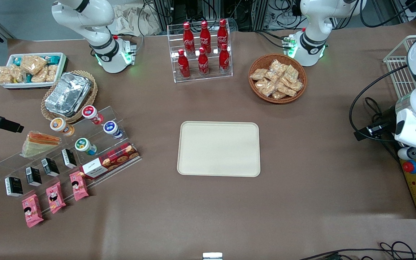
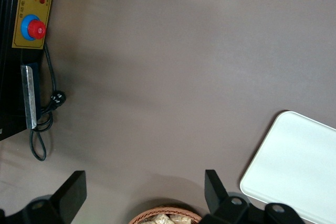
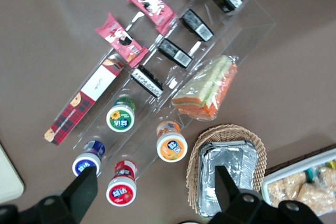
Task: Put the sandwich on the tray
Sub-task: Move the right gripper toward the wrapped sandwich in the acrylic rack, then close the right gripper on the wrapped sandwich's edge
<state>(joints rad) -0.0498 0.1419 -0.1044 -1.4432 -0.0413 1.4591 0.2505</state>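
Task not started, by the look of it: the sandwich [image 1: 39,143] sits untouched on the top step of the clear display rack [image 1: 67,151], toward the working arm's end of the worktop [image 1: 320,162], just beside the foil-filled basket [image 1: 69,96], and the tray [image 1: 219,148] is bare mid-worktop, well apart from it. The gripper [image 3: 152,192] hangs above the rack w/ fingers [image 3: 81,190] spread wide, holding nothing, not touching anything. All steps left, judging from this: go down to the sandwich, grasp it, carry it over and set it on the tray.
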